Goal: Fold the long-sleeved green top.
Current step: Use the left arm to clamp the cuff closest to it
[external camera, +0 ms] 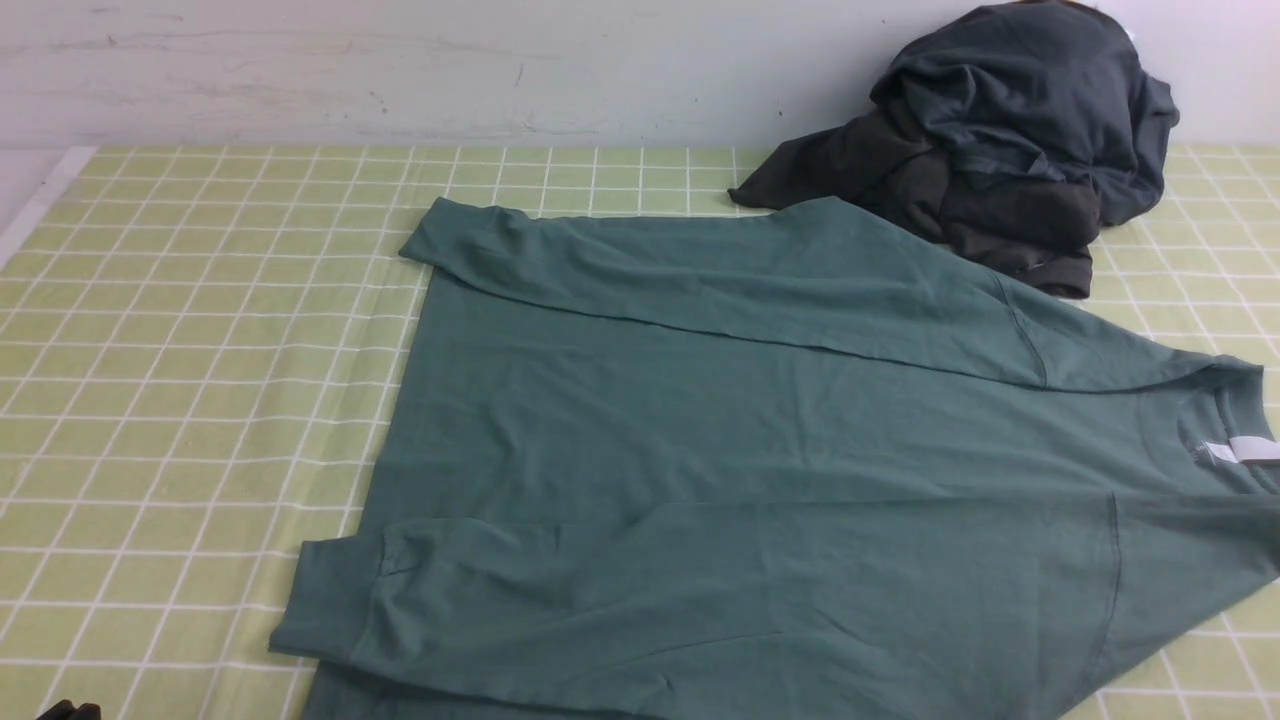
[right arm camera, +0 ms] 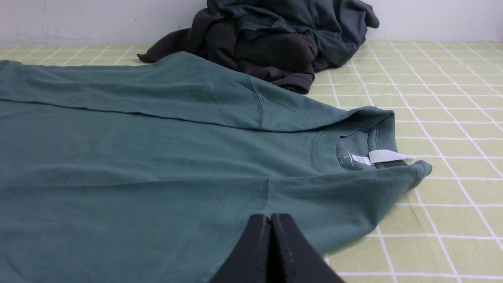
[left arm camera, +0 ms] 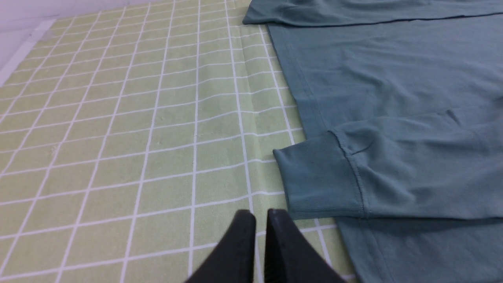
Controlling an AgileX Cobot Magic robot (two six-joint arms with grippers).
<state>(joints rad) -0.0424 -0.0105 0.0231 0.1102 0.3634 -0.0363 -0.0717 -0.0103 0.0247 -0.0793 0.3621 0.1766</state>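
Two pincers, one top, one heap.

Top [external camera: 760, 450]: muted teal-green cotton knit, soft, matte, lightly creased. It lies flat on the bench [external camera: 200, 350] from centre to 4 o'clock in the front view, neck at 3 o'clock, hem toward 9. Both sleeves [external camera: 700, 270] lie folded across the body, probably to narrow it for a crosswise fold not yet made. Near cuff [left arm camera: 320, 177] is ribbed, at 7 o'clock. White label [external camera: 1245, 450] sits in the ribbed neck.

Heap [external camera: 1000, 140]: charcoal garments, crumpled, at 1 o'clock, seemingly set aside.

Bench cover: pale green cloth with a white grid.

Left pincer [left arm camera: 261, 220]: black, tapered, jaws all but together, empty, just beside the near cuff.

Right pincer [right arm camera: 271, 224]: jaws together, empty, at the near shoulder.
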